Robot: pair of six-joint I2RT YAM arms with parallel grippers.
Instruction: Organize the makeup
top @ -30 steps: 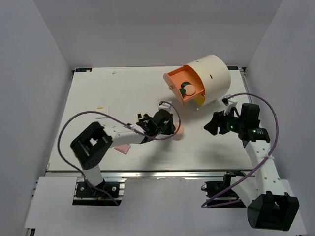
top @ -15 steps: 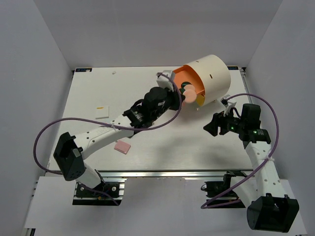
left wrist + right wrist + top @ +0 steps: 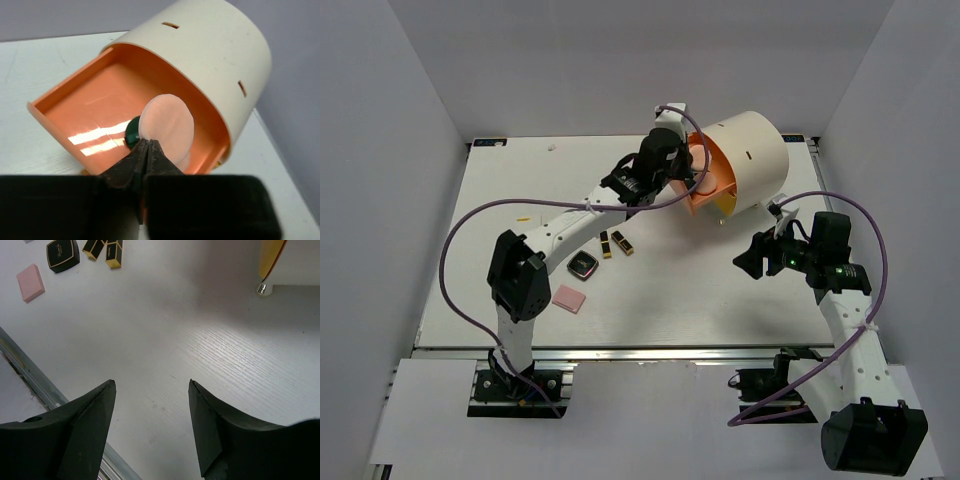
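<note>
Over glossy orange drawer [image 3: 75, 100]: left gripper [image 3: 145, 150], swung up from table [image 3: 720, 290] centre, pinched tight on rim of thin matte peach disc [image 3: 166, 125], above shiny dark green disc [image 3: 131, 134]. Ready for drop, probably. Spread wide, empty: right gripper [image 3: 151, 415]. Waiting on table: boxy lipstick tubes [image 3: 620, 243], square compact [image 3: 583, 266], flat pink square [image 3: 569, 298].

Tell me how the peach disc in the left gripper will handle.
The peach disc looks thin and stiff: held by its edge in the left gripper, it does not sag. Probably light. Round and on edge, it may roll or topple flat in the orange drawer.
</note>
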